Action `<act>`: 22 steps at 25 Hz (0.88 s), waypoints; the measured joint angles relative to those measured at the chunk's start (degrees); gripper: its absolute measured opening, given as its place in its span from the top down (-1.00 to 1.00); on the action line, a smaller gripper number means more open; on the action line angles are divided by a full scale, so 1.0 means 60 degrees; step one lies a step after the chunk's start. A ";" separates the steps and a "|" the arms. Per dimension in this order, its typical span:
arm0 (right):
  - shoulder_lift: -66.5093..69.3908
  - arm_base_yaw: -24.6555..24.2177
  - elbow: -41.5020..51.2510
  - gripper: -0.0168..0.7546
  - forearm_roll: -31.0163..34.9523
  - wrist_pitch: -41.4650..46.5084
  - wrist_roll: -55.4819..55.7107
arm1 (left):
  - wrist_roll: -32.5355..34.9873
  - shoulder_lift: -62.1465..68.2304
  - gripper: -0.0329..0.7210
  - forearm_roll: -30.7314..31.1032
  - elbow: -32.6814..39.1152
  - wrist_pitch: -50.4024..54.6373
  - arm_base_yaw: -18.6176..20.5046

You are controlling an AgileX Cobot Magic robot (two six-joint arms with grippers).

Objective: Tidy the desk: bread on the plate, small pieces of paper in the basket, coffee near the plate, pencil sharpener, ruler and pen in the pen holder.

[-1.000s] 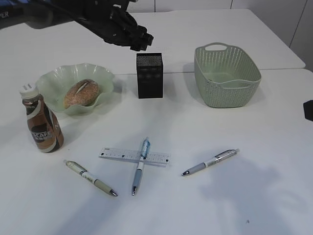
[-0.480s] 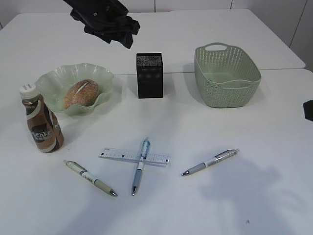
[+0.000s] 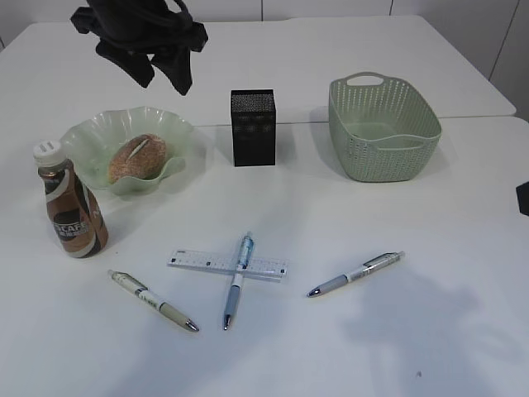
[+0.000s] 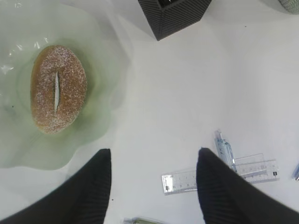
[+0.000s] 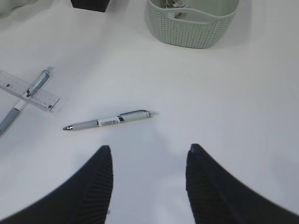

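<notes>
The bread already lay on the plate, with the coffee standing near it. Three pens and the ruler remained on the worktop, the pen holder well apart behind them. Both end effectors, left and right, hung open and empty. The next step was probably for the left gripper to draw further up and to the left, away from the pens; no pencil sharpener could be made out.
</notes>
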 joint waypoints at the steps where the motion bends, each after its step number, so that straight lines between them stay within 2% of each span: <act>1: 0.0000 0.0000 0.0000 -0.09 0.0000 0.0119 0.0000 | -0.0014 -0.0046 -0.16 0.0000 0.0000 0.0068 0.0000; 4: 0.0000 0.0000 0.0000 -0.09 0.0006 0.0219 0.0000 | -0.0034 -0.0262 -0.15 -0.0021 0.0000 0.0090 0.0000; 10: 0.0000 0.0000 0.0000 -0.09 0.0050 0.0389 0.0000 | -0.0034 -0.0854 0.05 -0.0237 0.0000 0.0126 0.0000; 18: 0.0000 0.0000 0.0000 -0.09 0.0093 0.0457 0.0000 | -0.0034 -0.1594 0.08 -0.0237 0.0042 0.0164 0.0000; 22: 0.0000 0.0000 0.0000 -0.09 0.0093 0.0457 0.0000 | -0.0068 -0.2246 0.08 0.0111 0.0995 0.0164 0.0000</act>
